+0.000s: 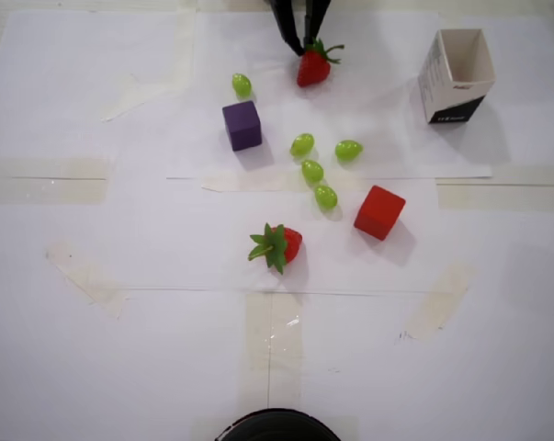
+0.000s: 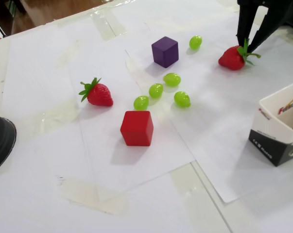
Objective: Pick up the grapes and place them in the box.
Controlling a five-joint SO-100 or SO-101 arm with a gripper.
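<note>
Overhead view: my gripper (image 1: 301, 48) at top centre, fingers apart over strawberry (image 1: 312, 67) leaves. Grapes (image 1: 312, 171) mid-frame, box (image 1: 456, 75) upper right. Risk: closing here grabs strawberry, wrong fruit.

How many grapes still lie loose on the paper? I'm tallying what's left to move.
5: one grape above the purple cube, four grapes clustered between both cubes. The box's inside is partly hidden.

Five glossy green grapes (image 1: 312, 171) lay loose on white paper, four clustered just beside the purple cube (image 1: 243, 125), one apart behind it, white-and-black box (image 1: 456, 73) stood upright, open-mouthed, well apart from that cube.
</note>
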